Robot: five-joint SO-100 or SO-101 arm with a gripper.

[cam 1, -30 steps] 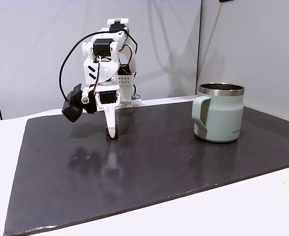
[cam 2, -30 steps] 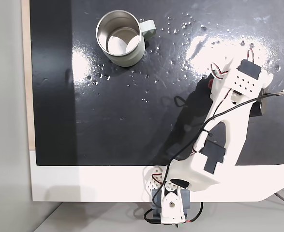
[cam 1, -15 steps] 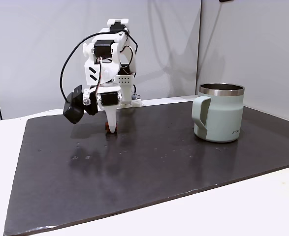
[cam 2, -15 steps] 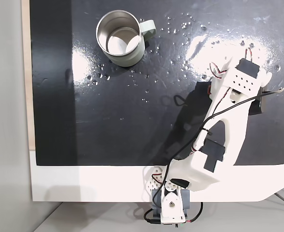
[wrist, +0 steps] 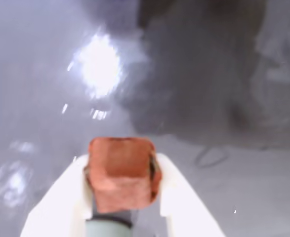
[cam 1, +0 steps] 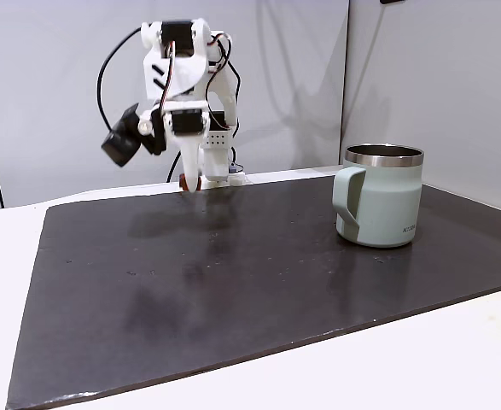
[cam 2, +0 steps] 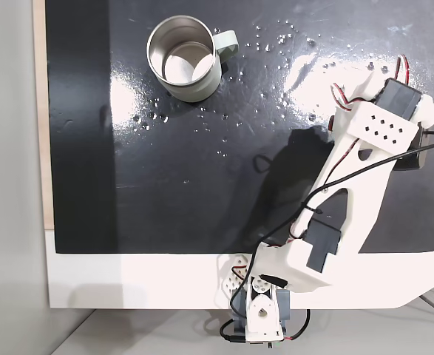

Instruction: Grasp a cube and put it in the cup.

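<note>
cube [wrist: 121, 173] clamped in jaws, lifted

cube: the small rust-orange, roughly cubic block [wrist: 121, 173] is reddish-brown with a mottled face.
end effector: the white plastic end effector [wrist: 122, 197] has plain white fingers [wrist: 61, 197].
cup: the large pale sage-green mug [cam 1: 381, 196] has a bare steel rim, a green handle, small dark lettering and a silvery inside [cam 2: 182, 59].
mat: the glossy black mat [cam 1: 259, 273] shows white glare patches.
tabletop: the white tabletop [cam 1: 404, 367] is plain along its edges.
arm: the white arm [cam 2: 350, 185] carries black motors and black cables.
</note>
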